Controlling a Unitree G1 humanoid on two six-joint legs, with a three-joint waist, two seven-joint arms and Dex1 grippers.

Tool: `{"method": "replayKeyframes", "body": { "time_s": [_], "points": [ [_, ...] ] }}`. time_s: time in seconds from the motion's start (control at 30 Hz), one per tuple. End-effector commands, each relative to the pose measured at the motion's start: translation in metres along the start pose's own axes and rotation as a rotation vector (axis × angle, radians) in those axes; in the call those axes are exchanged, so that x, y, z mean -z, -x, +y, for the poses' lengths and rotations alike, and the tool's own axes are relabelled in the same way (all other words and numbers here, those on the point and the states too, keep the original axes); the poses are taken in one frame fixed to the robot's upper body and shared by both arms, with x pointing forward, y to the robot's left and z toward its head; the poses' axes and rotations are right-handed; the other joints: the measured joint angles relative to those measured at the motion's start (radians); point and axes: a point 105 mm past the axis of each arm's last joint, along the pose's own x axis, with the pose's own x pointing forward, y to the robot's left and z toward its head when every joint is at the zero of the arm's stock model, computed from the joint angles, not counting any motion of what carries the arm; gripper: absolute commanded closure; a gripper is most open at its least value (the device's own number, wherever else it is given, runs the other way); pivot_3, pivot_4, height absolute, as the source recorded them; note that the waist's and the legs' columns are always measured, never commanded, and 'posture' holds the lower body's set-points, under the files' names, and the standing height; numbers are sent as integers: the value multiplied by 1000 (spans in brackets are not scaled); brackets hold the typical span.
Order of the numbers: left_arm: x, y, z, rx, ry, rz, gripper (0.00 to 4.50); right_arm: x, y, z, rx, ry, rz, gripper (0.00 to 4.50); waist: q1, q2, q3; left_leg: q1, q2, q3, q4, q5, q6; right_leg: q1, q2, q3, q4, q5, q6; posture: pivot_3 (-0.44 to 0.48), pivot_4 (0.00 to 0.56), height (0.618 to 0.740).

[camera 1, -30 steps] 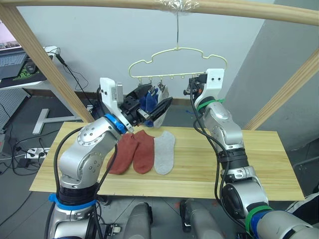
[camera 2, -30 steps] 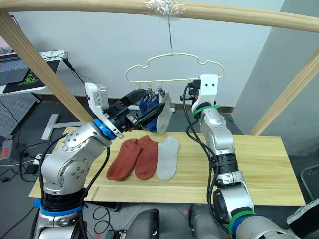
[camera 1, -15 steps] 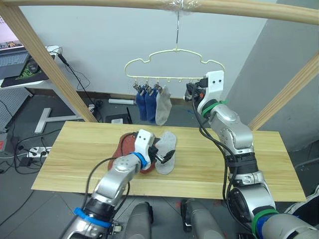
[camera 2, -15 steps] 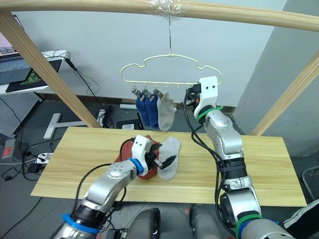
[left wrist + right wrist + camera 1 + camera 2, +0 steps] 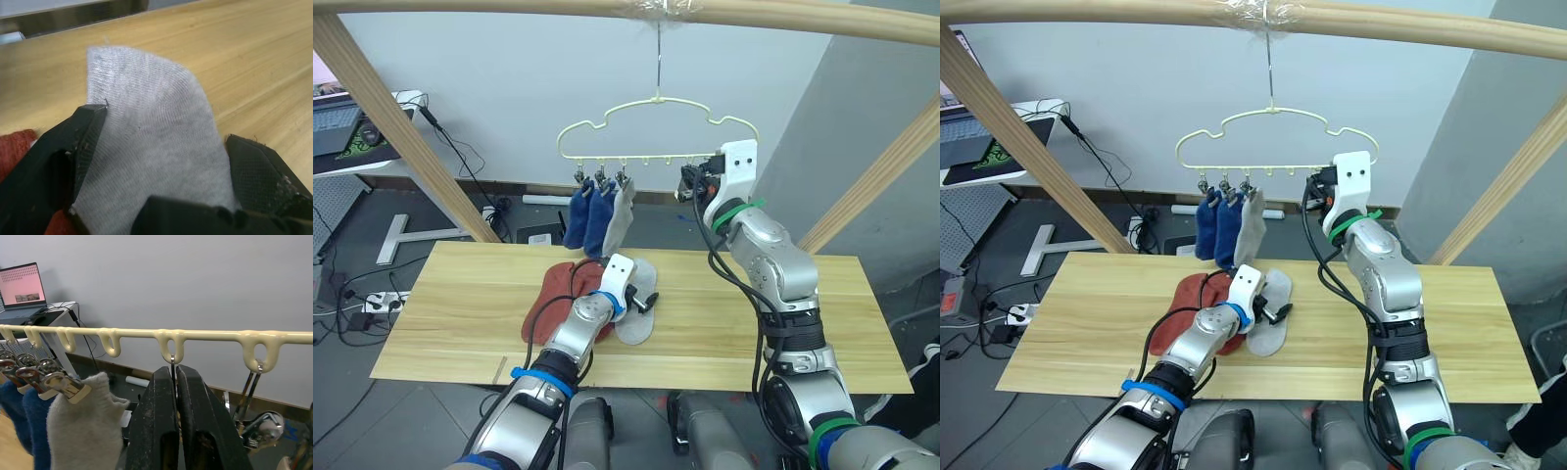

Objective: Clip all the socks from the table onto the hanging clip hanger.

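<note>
The pale-yellow clip hanger [image 5: 656, 102] hangs by its hook from the top pole. Two blue socks [image 5: 587, 221] and a grey sock [image 5: 622, 215] dangle from its left clips. On the table [image 5: 460, 294] lie two rust-red socks [image 5: 551, 302] and another grey sock [image 5: 636, 321]. My left gripper [image 5: 646, 299] is low over that grey sock [image 5: 151, 142], open, one of its fingers [image 5: 63, 156] on each side of the fabric. My right gripper [image 5: 175, 377] is up at the hanger's bar [image 5: 220, 336], shut on a thin metal clip hanging from a loop.
A pale wooden pole frame surrounds the table: top bar [image 5: 509, 8], slanted left pole [image 5: 401, 137], slanted right pole [image 5: 871, 181]. A desk with a laptop [image 5: 333, 108] stands back left. Bare tabletop stretches to the right [image 5: 842, 313].
My left arm has come down from the hanger to the table and now straddles the grey sock there. The third sock stays clipped. My right gripper has held its place.
</note>
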Motion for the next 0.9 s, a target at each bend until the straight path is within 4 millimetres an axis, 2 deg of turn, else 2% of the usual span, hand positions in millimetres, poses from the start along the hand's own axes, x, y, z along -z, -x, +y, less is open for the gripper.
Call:
{"method": "replayKeyframes", "body": {
  "time_s": [0.03,0.3,0.37,0.43,0.63,0.7,0.77,0.9],
  "points": [
    [16,3,-6,39,38,35,859,-7,6,-5,20,-8,-25,4500,-1,0,0,0,0,0,0,0,0,0,0,0,0,0,0,-73,276,740],
    [12,8,-13,78,62,-13,3231,-7,6,-7,25,-13,-20,4500,-2,0,0,0,0,1,1,0,0,0,-1,0,0,0,0,-72,268,740],
    [-4,9,-20,101,98,-90,3882,-10,6,-10,21,-16,-21,4500,-3,0,0,0,0,0,1,0,0,0,-1,0,0,0,0,-67,262,740],
    [-33,13,-24,115,186,-228,4490,-13,6,-15,15,-58,-4,4500,-2,0,0,0,0,1,0,0,0,0,-1,0,0,0,0,-65,258,740],
    [-87,35,-25,139,235,-480,4490,-11,10,-28,9,-263,120,4500,-1,-1,0,-1,0,0,1,0,0,0,-2,1,-1,0,0,-63,246,740],
    [-101,42,-23,121,217,-546,4490,-13,11,-29,-3,-304,157,4500,-2,0,0,-1,1,0,1,0,0,0,-2,1,0,0,0,-64,244,740],
    [-108,45,-20,102,211,-570,4490,-15,12,-29,-19,-318,178,4500,-2,0,0,-1,0,-1,1,0,0,0,-1,1,-1,0,0,-64,244,740],
    [-137,55,-16,54,182,-672,4490,-24,13,-29,-32,-384,217,4500,-2,0,0,-2,0,0,1,0,0,0,-1,1,-1,0,0,-68,231,740]
  ]
}}
